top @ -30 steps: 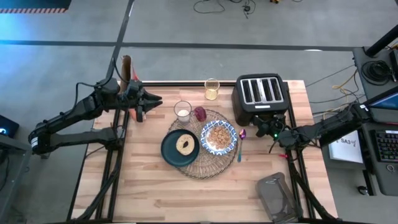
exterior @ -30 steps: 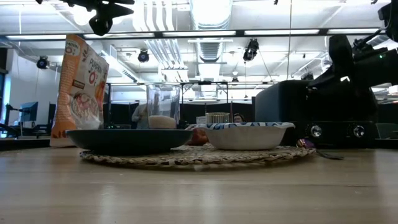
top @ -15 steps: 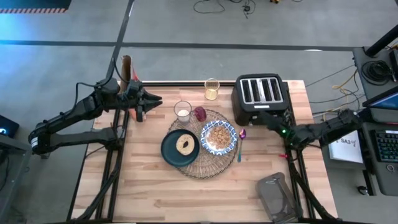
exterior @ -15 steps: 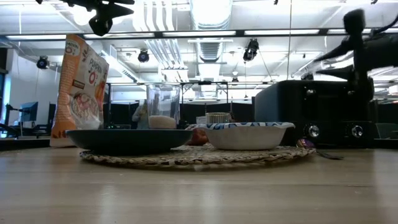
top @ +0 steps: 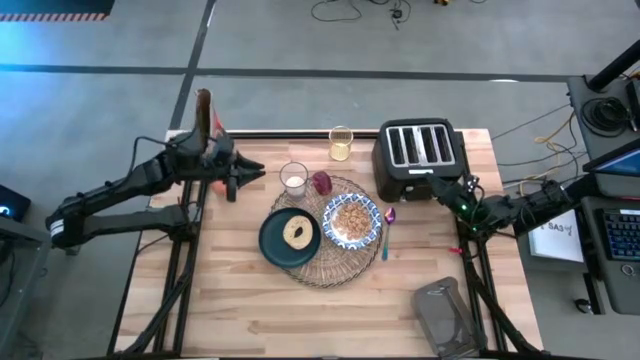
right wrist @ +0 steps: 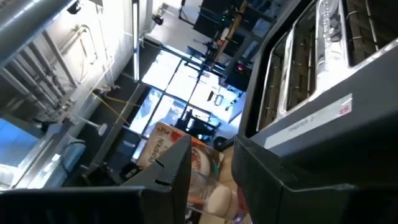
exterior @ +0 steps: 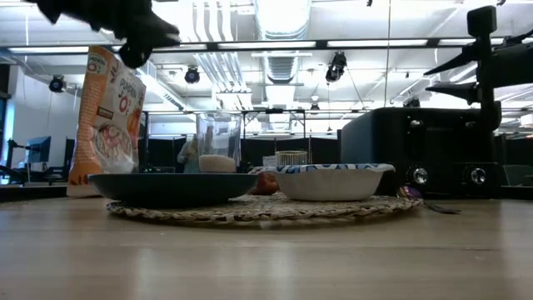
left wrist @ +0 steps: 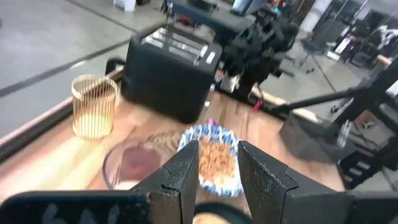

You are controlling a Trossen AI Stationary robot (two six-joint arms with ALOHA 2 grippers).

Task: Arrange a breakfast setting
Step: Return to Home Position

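The round woven placemat (top: pixel 328 268) lies mid-table. On it rest the dark teal plate (top: pixel 275 245) with a bagel and the patterned bowl (top: pixel 352 220) of cereal. The clear glass (top: pixel 293 178) stands at the mat's far-left rim beside a red fruit (top: pixel 321 183). The spoon (top: pixel 387 228) lies on the wood just right of the mat. My left gripper (left wrist: pixel 219 152) hovers open above the table's far-left part, left of the glass. My right gripper (right wrist: pixel 211 146) hangs open in the air near the toaster's front right corner.
A black four-slot toaster (top: pixel 420 152) stands at the far right, with a ribbed yellowish glass (top: pixel 341 143) to its left. A cereal bag (top: pixel 205 115) stands at the far-left corner. A grey plastic bin lies at the near-right corner. The near half of the table is bare wood.
My right gripper has drawn back from beside the spoon toward the table's right edge, risen and rolled about its own axis. My left gripper has sunk a little. The dishes have kept their places.
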